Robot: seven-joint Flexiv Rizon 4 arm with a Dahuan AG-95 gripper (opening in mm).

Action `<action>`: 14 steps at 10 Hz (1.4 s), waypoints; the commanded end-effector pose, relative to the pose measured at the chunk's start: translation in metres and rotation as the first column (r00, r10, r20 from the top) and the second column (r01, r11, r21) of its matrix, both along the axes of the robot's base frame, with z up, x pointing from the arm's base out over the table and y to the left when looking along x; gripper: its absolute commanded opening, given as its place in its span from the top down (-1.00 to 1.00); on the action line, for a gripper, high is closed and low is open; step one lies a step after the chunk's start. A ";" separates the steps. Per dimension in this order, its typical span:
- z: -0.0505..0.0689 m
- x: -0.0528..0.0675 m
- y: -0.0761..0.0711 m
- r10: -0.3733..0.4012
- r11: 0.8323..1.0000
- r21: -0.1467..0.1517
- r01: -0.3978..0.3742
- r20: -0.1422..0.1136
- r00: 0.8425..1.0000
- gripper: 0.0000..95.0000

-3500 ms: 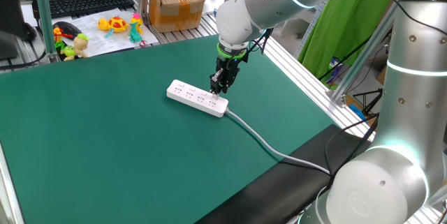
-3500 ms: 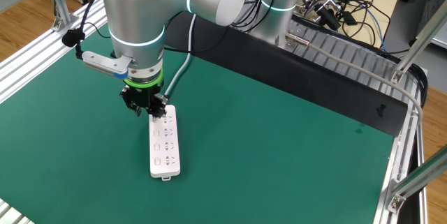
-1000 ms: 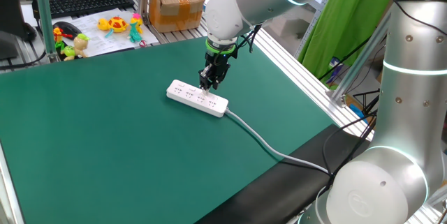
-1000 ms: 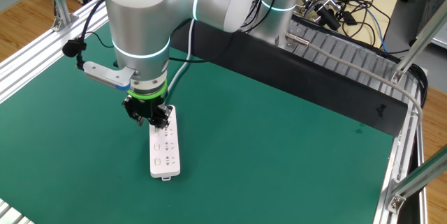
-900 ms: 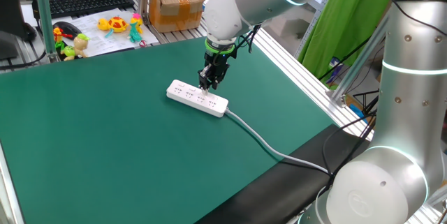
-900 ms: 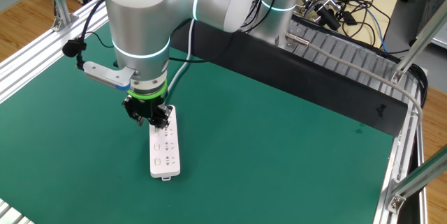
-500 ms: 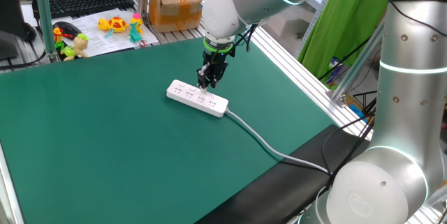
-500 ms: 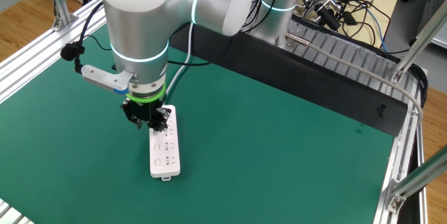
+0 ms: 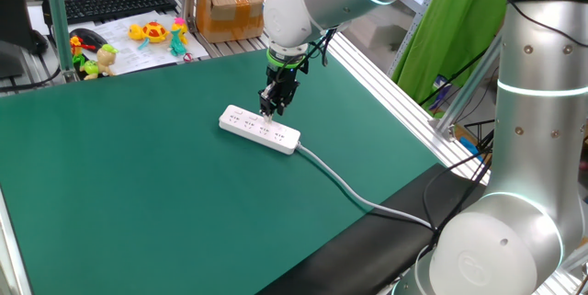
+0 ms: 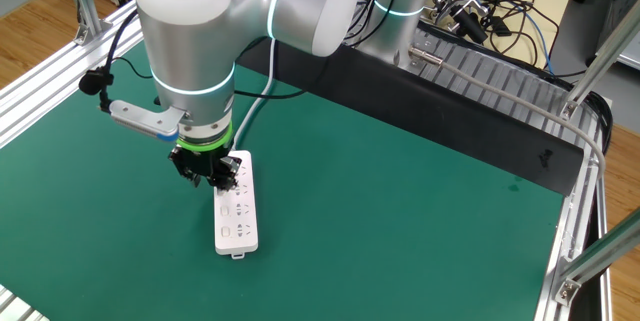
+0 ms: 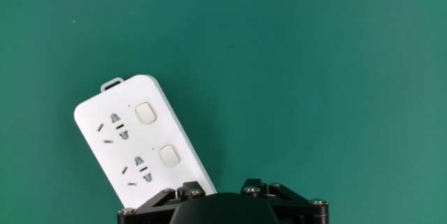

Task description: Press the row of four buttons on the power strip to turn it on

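Mid-row on the power strip [image 9: 260, 130], centre-left of the tabletop [image 9: 138, 175]: my claw [image 9: 269, 109] is down on one of the four buttons [image 11: 158, 135], jaw gap unreadable; next, descend squarely onto the next button.

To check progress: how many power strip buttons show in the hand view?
2 buttons on the power strip: one button near its far end, the next button lower in the picture. Others may be hidden behind the black mount.

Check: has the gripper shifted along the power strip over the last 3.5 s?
Yes. The gripper moved along the power strip, away from the cable end toward its free end.
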State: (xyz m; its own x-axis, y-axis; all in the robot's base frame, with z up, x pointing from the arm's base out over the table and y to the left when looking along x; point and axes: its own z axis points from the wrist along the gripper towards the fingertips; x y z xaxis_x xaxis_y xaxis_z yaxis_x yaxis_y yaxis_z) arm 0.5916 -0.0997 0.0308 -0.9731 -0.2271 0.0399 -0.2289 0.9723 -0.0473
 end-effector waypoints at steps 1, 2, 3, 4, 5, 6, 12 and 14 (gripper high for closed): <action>-0.001 0.000 -0.001 0.002 1.000 -0.001 -0.002 -0.006 1.000 0.20; -0.001 -0.001 -0.002 0.004 1.000 -0.001 -0.004 -0.007 1.000 0.20; -0.002 -0.002 -0.003 0.006 1.000 -0.001 -0.006 -0.008 1.000 0.20; -0.001 -0.003 -0.003 0.005 1.000 -0.001 -0.005 -0.009 1.000 0.20; 0.000 -0.004 -0.004 0.004 1.000 -0.001 -0.004 -0.011 1.000 0.20; 0.000 -0.004 -0.003 0.004 1.000 -0.001 -0.004 -0.011 1.000 0.20; -0.003 -0.008 0.000 -0.013 1.000 0.002 0.013 -0.010 1.000 0.20; -0.006 -0.010 0.001 -0.017 1.000 0.002 0.017 -0.009 1.000 0.20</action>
